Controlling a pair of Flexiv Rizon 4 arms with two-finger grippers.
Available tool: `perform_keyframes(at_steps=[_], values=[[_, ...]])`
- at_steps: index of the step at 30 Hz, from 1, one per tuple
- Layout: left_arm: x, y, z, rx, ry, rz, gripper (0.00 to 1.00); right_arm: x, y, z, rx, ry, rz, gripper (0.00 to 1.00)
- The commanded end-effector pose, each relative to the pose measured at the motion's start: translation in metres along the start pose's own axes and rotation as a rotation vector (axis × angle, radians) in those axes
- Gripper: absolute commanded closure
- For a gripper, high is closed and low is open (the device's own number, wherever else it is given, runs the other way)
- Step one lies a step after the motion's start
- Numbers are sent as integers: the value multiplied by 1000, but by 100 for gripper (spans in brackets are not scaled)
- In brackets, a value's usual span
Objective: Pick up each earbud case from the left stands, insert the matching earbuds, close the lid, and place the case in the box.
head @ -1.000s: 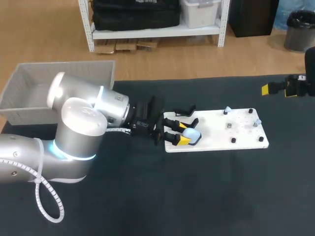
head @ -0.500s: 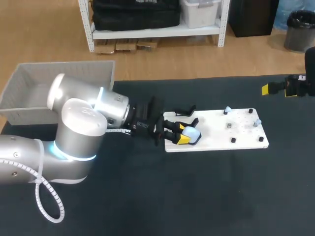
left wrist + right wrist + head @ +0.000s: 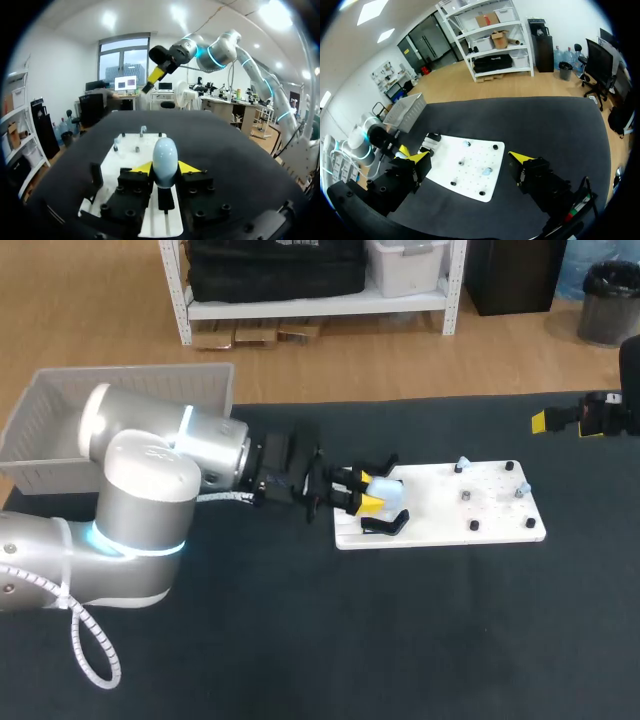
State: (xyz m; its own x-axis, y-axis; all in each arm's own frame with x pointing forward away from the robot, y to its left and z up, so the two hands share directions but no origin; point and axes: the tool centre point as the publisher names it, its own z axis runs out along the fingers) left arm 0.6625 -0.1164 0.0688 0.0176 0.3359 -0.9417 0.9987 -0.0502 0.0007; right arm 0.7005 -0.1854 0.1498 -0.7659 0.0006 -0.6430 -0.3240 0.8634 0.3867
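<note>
My left end effector (image 3: 366, 493) grips the pale case (image 3: 385, 487) over the board (image 3: 480, 502); my right end effector (image 3: 470, 159) gapes wide.

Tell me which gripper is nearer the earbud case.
Left. The left gripper is shut on the case, holding it over the white board; the right gripper hangs open, far off beyond the board's right end.

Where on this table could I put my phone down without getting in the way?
The wide dark table in front of the white board is bare, as is the strip behind it. The board's left end is crowded: the left gripper holds an earbud case among black stands.
</note>
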Motion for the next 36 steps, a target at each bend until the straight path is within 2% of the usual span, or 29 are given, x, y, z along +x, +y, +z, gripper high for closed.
perform_keyframes(at_steps=[1,5,33,36], values=[[-13,-9,-3,-55,-38,23,100,0,0,0,0,1,-1,0],[-30,-9,-5,-44,-57,48,100,0,0,0,0,1,-1,0],[-30,-9,-5,-44,-57,48,100,0,0,0,0,1,-1,0],[-32,-13,2,-32,-97,59,100,5,8,-1,-3,1,-14,0]])
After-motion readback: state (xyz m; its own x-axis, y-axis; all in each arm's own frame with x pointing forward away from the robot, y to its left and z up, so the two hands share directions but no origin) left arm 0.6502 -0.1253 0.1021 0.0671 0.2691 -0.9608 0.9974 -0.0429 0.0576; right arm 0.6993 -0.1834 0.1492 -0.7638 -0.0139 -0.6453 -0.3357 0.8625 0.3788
